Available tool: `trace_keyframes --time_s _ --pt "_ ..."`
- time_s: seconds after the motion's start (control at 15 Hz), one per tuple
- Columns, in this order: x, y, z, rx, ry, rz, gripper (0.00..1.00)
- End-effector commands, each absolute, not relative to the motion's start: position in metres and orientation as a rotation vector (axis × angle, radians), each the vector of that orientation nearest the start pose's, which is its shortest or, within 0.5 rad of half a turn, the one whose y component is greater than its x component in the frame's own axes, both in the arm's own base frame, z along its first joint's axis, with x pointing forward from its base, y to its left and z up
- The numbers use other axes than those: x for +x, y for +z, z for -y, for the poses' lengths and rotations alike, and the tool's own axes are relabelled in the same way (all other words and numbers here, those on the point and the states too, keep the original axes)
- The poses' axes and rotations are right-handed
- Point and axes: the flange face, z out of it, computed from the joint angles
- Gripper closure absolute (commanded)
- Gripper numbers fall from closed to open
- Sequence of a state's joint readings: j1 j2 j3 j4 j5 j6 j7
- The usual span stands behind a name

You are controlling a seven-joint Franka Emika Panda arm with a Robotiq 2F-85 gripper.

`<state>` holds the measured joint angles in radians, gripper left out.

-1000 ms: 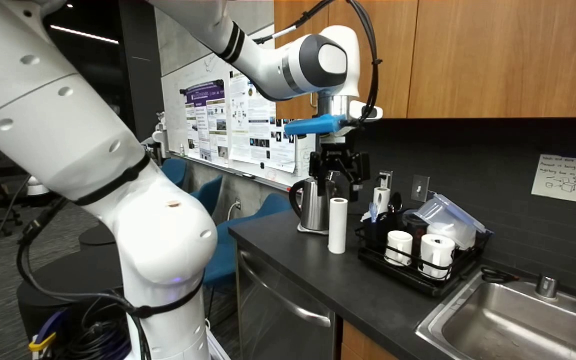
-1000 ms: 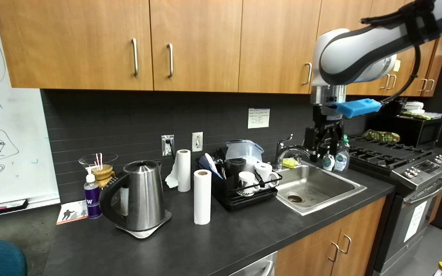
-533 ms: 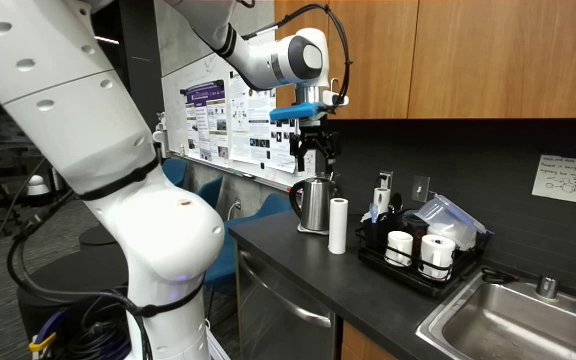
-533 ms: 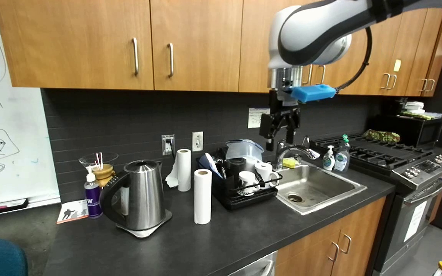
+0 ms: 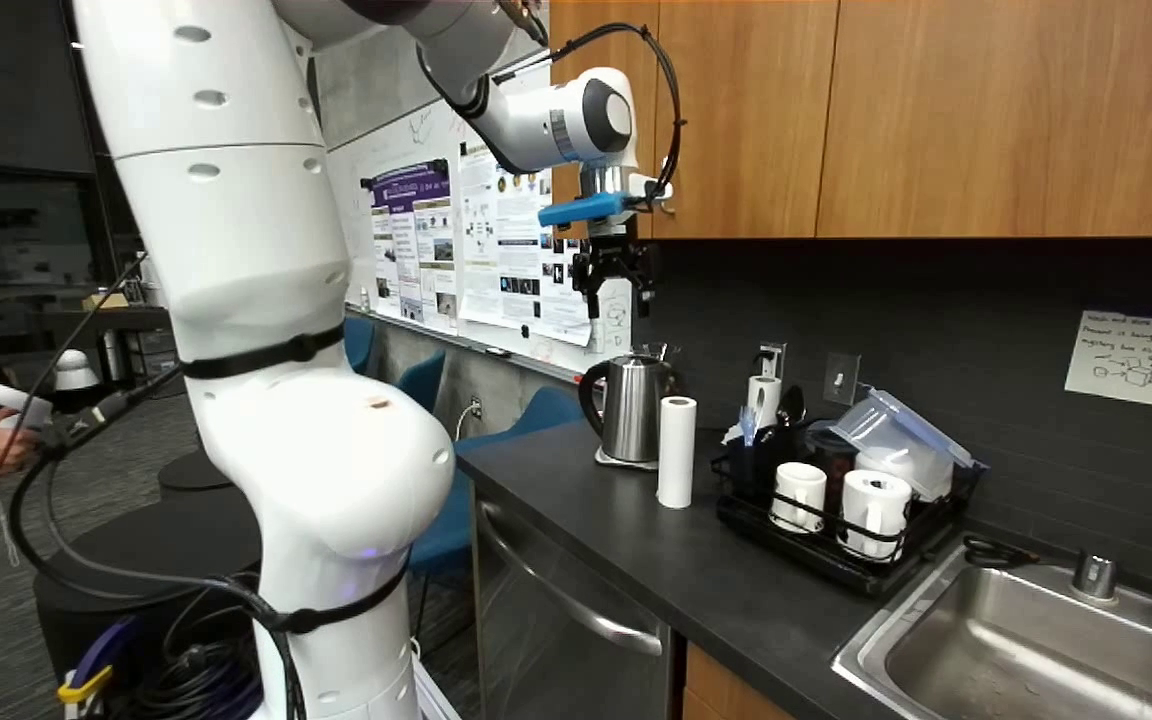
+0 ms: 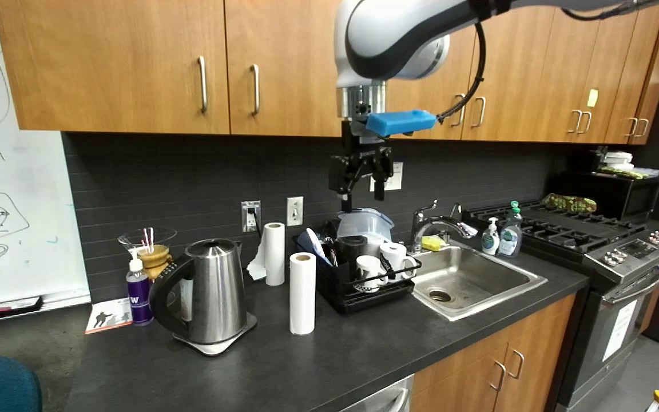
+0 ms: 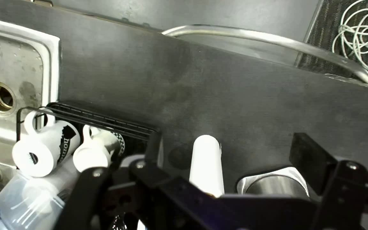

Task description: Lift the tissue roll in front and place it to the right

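Note:
The front tissue roll [image 6: 302, 293] is a slim white paper roll standing upright on the dark counter; it also shows in an exterior view [image 5: 676, 452]. In the wrist view the roll [image 7: 207, 163] appears between the spread fingers, nearer the left one, its lower end partly hidden by gripper links. My gripper [image 6: 362, 197] is open and empty, pointing down, well above roll height; it also shows in an exterior view [image 5: 619, 303] and in the wrist view [image 7: 233, 153]. A second white roll [image 6: 274, 254] stands behind, by the wall, with a loose sheet hanging.
A steel kettle [image 6: 215, 297] stands left of the front roll. A black dish rack [image 5: 801, 550] with mugs and a plastic container is on its right, then the sink [image 6: 478, 280]. Wooden cabinets [image 6: 292, 68] hang above at the back. The counter's front edge borders a dishwasher [image 5: 576, 600].
My gripper has moved across toward the rolls and risen a little, staying open. Both rolls, the kettle and the rack have not moved.

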<state>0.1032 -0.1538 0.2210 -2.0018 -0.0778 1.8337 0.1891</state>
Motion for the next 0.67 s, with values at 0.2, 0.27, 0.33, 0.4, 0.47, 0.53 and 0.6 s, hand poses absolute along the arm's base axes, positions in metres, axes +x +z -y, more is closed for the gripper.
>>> trace_keyframes --time_s 0.2,0.27,0.33,0.4,0.47,0.53,0.6 --pt "0.555 0.527 -0.166 -3.276 0.083 0.261 0.00" --pt "0.564 0.527 -0.162 -3.282 0.101 0.255 0.00" --pt "0.572 0.526 -0.158 -3.286 0.119 0.249 0.00" --pt "0.579 0.525 -0.155 -3.290 0.136 0.247 0.00" --pt "0.587 0.522 -0.152 -3.296 0.154 0.240 0.00" --pt "0.593 0.520 -0.151 -3.298 0.168 0.241 0.00" --pt "0.599 0.516 -0.153 -3.294 0.182 0.243 0.00"
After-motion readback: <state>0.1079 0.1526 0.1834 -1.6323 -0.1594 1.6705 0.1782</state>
